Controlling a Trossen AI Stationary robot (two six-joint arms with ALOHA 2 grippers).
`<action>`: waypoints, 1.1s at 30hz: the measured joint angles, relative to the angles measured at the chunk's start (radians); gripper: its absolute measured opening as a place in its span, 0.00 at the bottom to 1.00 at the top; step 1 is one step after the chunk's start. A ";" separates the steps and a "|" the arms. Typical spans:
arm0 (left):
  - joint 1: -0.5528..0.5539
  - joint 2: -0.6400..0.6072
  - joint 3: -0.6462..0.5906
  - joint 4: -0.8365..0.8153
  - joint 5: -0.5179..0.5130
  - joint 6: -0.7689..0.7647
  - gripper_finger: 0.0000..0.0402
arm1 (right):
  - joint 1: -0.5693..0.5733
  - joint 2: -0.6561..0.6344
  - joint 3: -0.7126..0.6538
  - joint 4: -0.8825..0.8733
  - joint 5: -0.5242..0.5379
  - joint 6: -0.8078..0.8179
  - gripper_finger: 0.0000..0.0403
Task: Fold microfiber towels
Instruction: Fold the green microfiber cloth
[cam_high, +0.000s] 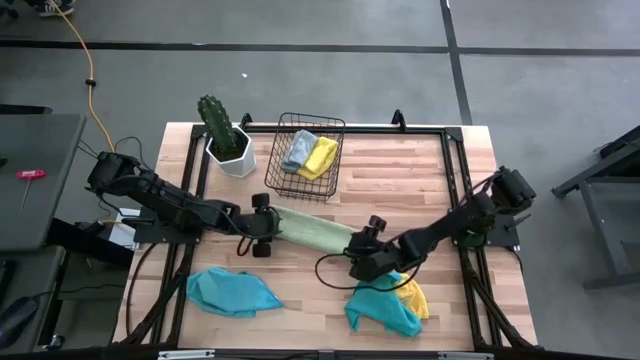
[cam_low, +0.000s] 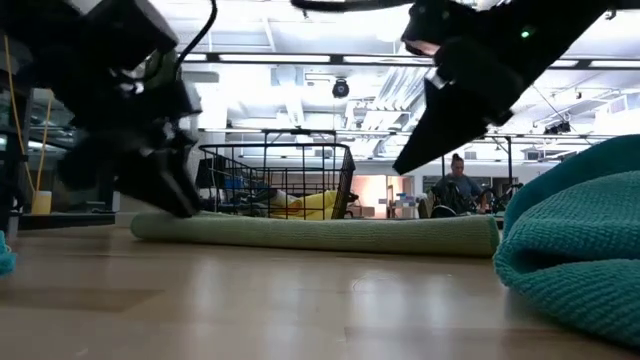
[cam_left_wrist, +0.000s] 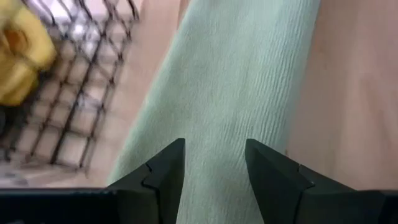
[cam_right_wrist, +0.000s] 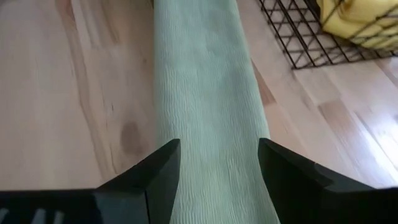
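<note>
Two grippers, left gripper (cam_high: 268, 222) and right gripper (cam_high: 364, 246), stand wide apart and empty at either end of the light green towel (cam_high: 315, 231), a folded strip mid-frame. Grey and yellow towels (cam_high: 310, 153) lie in the basket (cam_high: 338, 172), seemingly done. Teal cloths (cam_high: 232, 292) and a teal-and-yellow pile (cam_high: 392, 305) along the lower edge look unfolded.

Ribbed matt green cloth towel (cam_right_wrist: 208, 93) lies on smooth pale wooden table (cam_right_wrist: 68, 93) beside a black wire basket (cam_high: 310, 157).

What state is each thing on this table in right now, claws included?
Light green towel: folded into a long strip, flat on the table.
Left claw: open over one end.
Right claw: open over the other end.
Two teal towels: crumpled, unfolded.
Wire basket: upright, holding folded grey and yellow towels.
</note>
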 joint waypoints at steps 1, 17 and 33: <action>0.000 0.002 -0.008 -0.005 0.001 -0.004 0.39 | -0.002 0.007 0.000 0.015 0.000 -0.014 0.52; -0.134 0.000 -0.065 0.024 0.109 -0.556 0.39 | -0.017 0.017 0.000 0.078 0.045 -0.076 0.52; -0.104 -0.253 0.061 -0.151 0.072 -0.268 0.39 | -0.046 -0.019 -0.001 0.156 0.148 -0.221 0.52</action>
